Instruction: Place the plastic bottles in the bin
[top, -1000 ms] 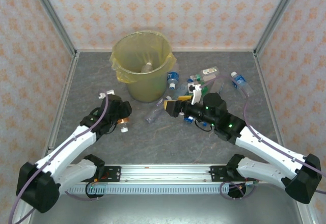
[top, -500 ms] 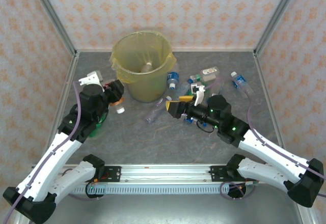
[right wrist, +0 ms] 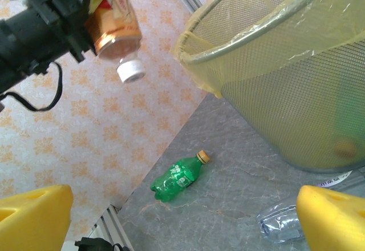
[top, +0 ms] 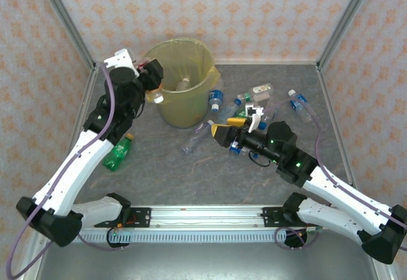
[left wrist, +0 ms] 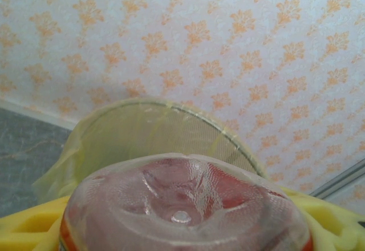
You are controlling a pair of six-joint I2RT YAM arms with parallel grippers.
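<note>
From above, I am holding my left pincer (top: pixel 151 81) high beside the left rim of the bin (top: pixel 181 111), pinching a bottle (top: pixel 154 93) with an orange label and a white cap. The cap is pointing down, so the bottle should drop in cleanly once it is over the mouth. It looks to be hanging just outside the rim, so I judge a short reach to the right is needed before letting go. My right pincer (top: pixel 222 133) is hanging spread wide, high over the table (top: pixel 191 178), next to a clear bottle (top: pixel 194 141), probably lining up the next pick. A green bottle (top: pixel 118 153) is lying well to the left, and more bottles (top: pixel 254 95) are crowding the table to the right of the bin.

Through my left wrist camera, the bottle's base (left wrist: pixel 182 205) is sitting between my yellow pads (left wrist: pixel 28 228), which are squeezing it. The bin's lined rim (left wrist: pixel 171 107) is rising just beyond, which tells me I am aiming at it.

Through my right wrist camera, my two pads (right wrist: pixel 34 217) are standing far apart with nothing between them. The held bottle (right wrist: pixel 117 31) is hanging cap-down, higher than the bin's rim (right wrist: pixel 256 34) and to its side. The green bottle (right wrist: pixel 178 178) is lying on the table below.
</note>
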